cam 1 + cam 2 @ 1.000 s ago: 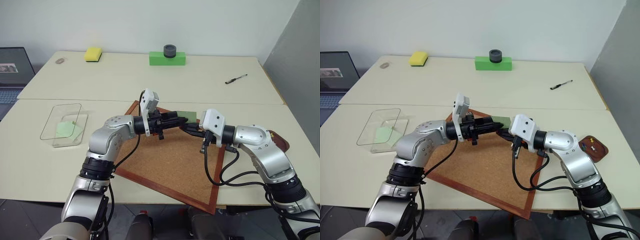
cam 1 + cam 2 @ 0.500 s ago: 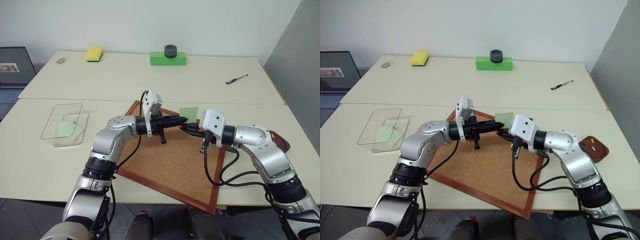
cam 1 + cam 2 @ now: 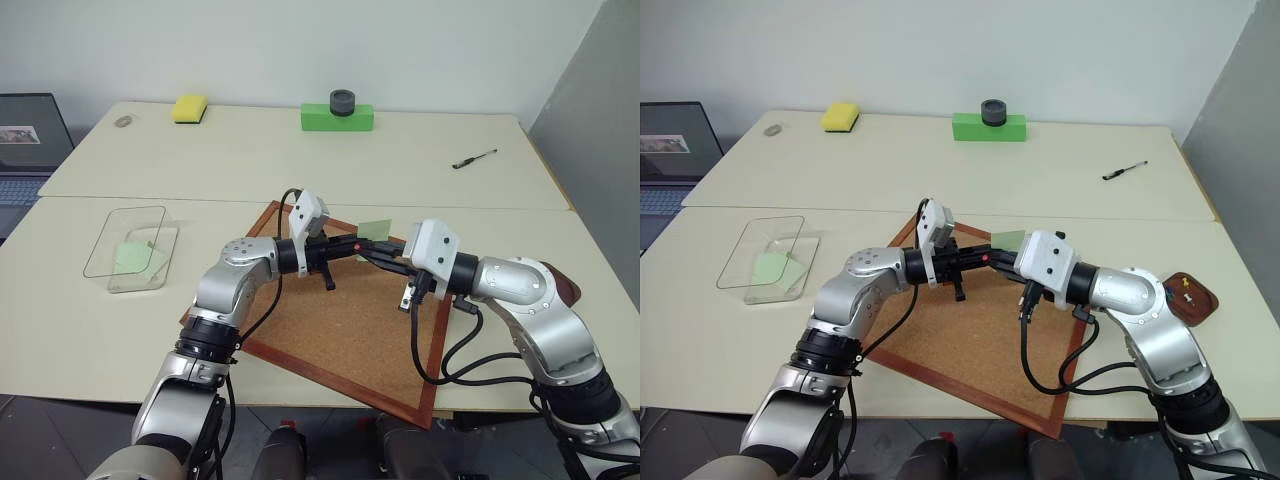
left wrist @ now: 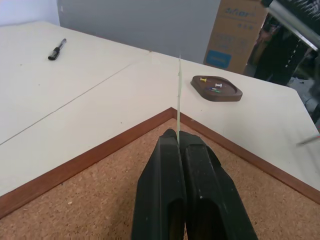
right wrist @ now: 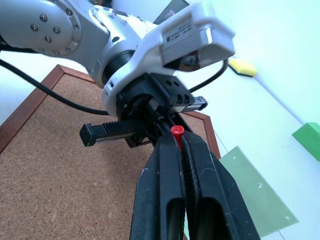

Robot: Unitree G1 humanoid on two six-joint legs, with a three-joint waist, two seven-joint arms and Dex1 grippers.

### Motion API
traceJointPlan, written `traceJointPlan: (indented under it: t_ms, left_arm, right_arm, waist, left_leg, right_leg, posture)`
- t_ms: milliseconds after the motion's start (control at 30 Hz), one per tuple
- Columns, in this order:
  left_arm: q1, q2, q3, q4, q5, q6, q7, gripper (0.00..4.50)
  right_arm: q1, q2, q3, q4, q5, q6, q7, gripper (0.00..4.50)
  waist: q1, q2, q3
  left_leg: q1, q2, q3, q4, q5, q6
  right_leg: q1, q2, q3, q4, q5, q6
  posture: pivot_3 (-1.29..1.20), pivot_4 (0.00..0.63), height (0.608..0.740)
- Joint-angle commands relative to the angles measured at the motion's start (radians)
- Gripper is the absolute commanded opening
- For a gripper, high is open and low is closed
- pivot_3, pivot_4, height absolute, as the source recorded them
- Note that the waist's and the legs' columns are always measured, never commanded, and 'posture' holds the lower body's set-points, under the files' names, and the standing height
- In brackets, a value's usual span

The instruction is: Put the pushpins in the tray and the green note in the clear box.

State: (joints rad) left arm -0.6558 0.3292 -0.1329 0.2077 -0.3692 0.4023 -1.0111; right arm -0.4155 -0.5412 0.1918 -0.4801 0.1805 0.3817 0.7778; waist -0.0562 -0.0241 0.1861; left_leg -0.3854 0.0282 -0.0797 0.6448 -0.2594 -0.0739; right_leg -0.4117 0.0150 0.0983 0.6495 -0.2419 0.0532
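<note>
**Operator:** Where is the green note (image 3: 377, 227), and how does it handle?

**Technician:** It stands over the middle of the cork board's far edge, taken by one edge. The left gripper (image 4: 177, 137) has its jaws together on that edge. The note is a thin sheet: almost weightless, but stiff enough to stand straight when held by one edge. Judgement: hold it at the margin with light pressure and move it slowly, since air drag may still sway it.

**Operator:** And the pushpins?

**Technician:** The red pushpin (image 5: 177, 131) sits at the tip of the right gripper (image 5: 176, 142), with the jaws clamped on it just below the head. It is tiny, hard and smooth, with a sharp point. Judgement: it slips easily, so hold it by the head or neck. Other pushpins (image 4: 214, 88) already lie in the tray (image 4: 235, 93).

**Operator:** What surrounds the work?

**Technician:** The two grippers meet tip to tip, so each is the other's nearest obstacle. The tray lies on the worktop (image 3: 300, 160) at the robot's right, partly behind the right arm. The clear box (image 3: 100, 245) lies well apart at the left and already holds a pale green slip (image 3: 135, 258). The path to it over the worktop looks free.

**Operator:** Anything further off?

**Technician:** A pen (image 3: 472, 158), a green block (image 3: 320, 119) carrying a black cylinder (image 3: 342, 101), a yellow sponge (image 3: 187, 108) and a laptop (image 3: 25, 140), all well clear.
</note>
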Motion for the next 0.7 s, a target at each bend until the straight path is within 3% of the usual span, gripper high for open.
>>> traceJointPlan:
  t_ms: [33,233,367,500,700]
  left_arm:
    - [-0.02,-0.001,0.028,-0.025,-0.004,-0.014,0.02,0.04]
    - [0.012,0.02,0.059,-0.117,-0.035,0.038,0.049,0.04]
    - [0.048,0.022,0.054,-0.192,-0.049,0.074,0.068,0.04]
    - [0.063,0.01,0.041,-0.225,-0.05,0.086,0.076,0.04]
    - [0.066,0.004,0.025,-0.241,-0.046,0.09,0.079,0.04]
  right_arm:
    - [0.056,-0.033,-0.128,-0.11,0.029,0.065,-0.058,0.0]
    - [0.248,-0.127,-0.346,-0.14,0.006,0.13,-0.108,0.0]
    - [0.373,-0.178,-0.474,-0.045,-0.071,0.115,-0.172,0.0]
    - [0.432,-0.217,-0.54,0.116,-0.137,0.109,-0.231,0.0]
    - [0.419,-0.261,-0.525,0.269,-0.161,0.106,-0.23,0.0]
  waist:
    - [0.002,0.0,0.0]
    - [0.012,0.0,0.0]
    - [0.014,0.0,0.0]
    - [0.016,0.0,0.0]
    - [0.006,0.0,0.0]
  left_leg:
    - [0.0,0.0,0.0,0.0,0.0,0.0]
    - [0.0,0.0,0.0,0.0,0.0,0.0]
    - [0.001,0.0,0.0,0.0,0.0,0.0]
    - [0.002,-0.001,0.001,0.001,0.0,0.0]
    - [0.004,-0.001,0.001,0.001,0.0,0.0]
  right_leg:
    - [0.0,0.0,0.0,0.0,0.0,0.0]
    - [0.001,0.0,0.0,-0.001,0.0,0.0]
    - [0.001,0.0,0.001,0.0,0.0,0.0]
    - [0.003,0.0,0.001,0.0,0.0,0.0]
    - [0.003,0.0,0.002,0.001,0.0,0.0]
  posture:
    - [0.0,0.15,0.74]
    - [0.0,0.15,0.74]
    - [0.0,0.15,0.74]
    - [0.0,0.15,0.74]
    - [0.0,0.15,0.74]
